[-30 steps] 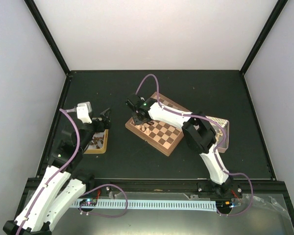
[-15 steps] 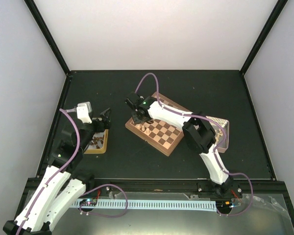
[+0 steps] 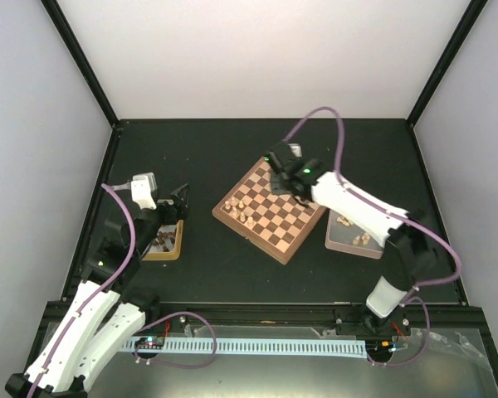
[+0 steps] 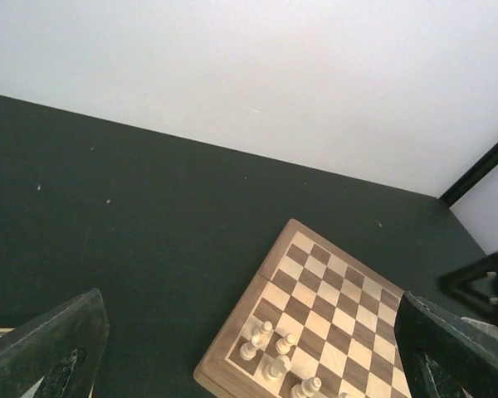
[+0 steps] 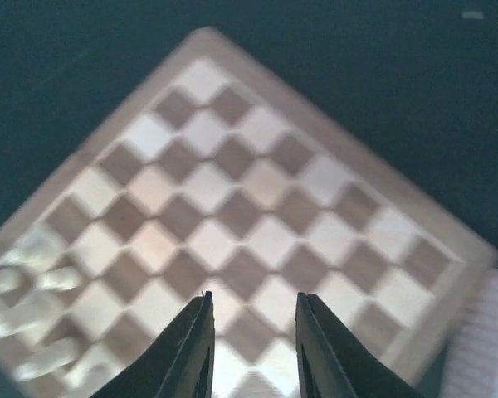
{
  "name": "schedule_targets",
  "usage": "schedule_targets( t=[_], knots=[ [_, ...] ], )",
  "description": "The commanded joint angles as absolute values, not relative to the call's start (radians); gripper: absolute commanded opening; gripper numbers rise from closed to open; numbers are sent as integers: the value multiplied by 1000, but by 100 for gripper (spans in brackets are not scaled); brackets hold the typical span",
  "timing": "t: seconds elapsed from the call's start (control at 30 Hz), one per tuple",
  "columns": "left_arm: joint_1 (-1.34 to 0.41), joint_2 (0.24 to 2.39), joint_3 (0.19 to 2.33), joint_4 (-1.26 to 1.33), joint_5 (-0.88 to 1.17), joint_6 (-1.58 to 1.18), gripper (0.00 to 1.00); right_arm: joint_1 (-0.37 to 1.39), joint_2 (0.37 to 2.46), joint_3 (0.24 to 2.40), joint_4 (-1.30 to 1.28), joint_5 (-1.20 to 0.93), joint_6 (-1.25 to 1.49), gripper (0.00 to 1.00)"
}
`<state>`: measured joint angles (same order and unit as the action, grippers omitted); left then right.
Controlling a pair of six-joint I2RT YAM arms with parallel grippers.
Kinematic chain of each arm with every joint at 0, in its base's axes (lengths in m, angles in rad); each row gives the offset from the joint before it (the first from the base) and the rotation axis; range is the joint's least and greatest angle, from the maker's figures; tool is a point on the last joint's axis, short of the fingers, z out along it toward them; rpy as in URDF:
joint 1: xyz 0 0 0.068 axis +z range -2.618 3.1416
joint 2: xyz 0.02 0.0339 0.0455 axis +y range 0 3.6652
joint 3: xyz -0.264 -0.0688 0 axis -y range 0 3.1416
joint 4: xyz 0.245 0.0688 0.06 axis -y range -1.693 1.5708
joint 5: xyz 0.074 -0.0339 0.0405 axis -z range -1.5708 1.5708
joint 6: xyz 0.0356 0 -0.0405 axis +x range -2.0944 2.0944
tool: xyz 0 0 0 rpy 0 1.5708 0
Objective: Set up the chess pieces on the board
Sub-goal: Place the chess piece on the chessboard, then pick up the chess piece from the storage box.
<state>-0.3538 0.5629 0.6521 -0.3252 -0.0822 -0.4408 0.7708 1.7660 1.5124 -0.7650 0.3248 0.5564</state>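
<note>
The board (image 3: 275, 219) lies turned like a diamond at mid-table, with dark tabletop (image 3: 191, 157) open beyond its far edges and along its near side. A grey tray (image 3: 329, 243) sits just beside its right edge, and a yellow-wood tray (image 3: 162, 256) lies well apart to the left. Pale chess pieces (image 3: 241, 209) cluster at the board's left corner; more lie in the grey tray.

The right arm reaches up and leftward across the grey tray. The right gripper (image 5: 253, 297) hangs over the board's far squares, fingers slightly parted and empty. The left gripper (image 4: 249, 297) hovers above the yellow-wood tray, spread wide and holding nothing.
</note>
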Motion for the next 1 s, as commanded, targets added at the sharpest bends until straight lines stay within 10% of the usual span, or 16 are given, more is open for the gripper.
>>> schedule_targets(
  t=[0.0,0.97],
  knots=[
    [-347,566,656,-320,-51,-432,96,654,1578,1309,-712,454,616,28],
    [-347,611,664,-289,-13,-449,96,65,1431,775,-526,260,561,28]
  ],
)
